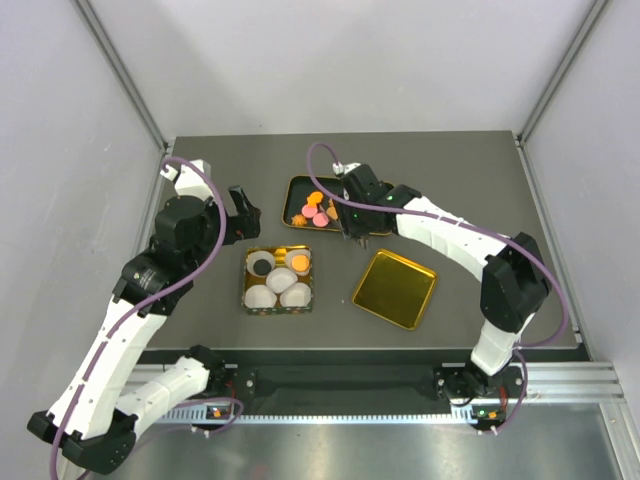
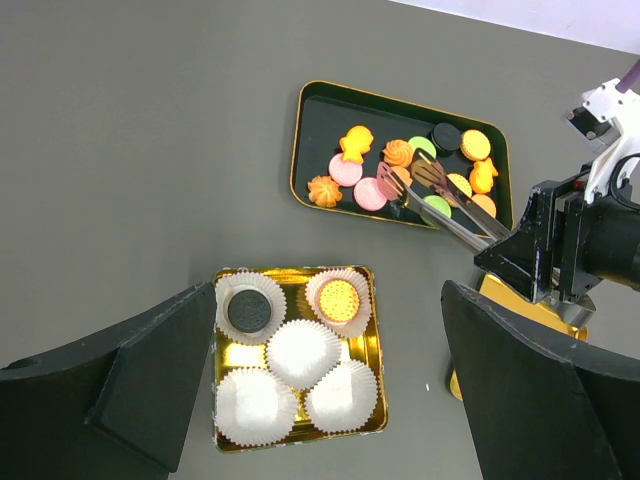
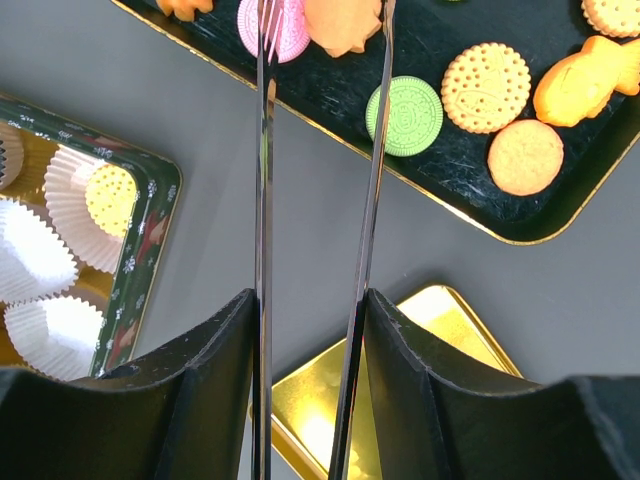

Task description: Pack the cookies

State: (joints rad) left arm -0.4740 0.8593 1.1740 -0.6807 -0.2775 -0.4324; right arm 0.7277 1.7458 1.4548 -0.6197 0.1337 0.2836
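Note:
The cookies (image 2: 400,168) lie in a black tray (image 2: 300,150), mostly orange, some pink, green and dark; the tray also shows from above (image 1: 292,195). My right gripper (image 3: 310,310) is shut on metal tongs (image 3: 262,200). The tong tips reach over the tray on either side of an orange cookie (image 3: 345,25), next to a pink one (image 3: 290,22). A gold box (image 2: 300,275) holds several white paper cups. One cup has a dark cookie (image 2: 247,310), another an orange cookie (image 2: 339,298). My left gripper (image 2: 325,340) is open and empty above the box.
A gold lid (image 1: 394,288) lies on the table to the right of the box, below the right arm (image 1: 440,230). The grey table ends at a metal rail at the near edge. Grey walls stand on both sides.

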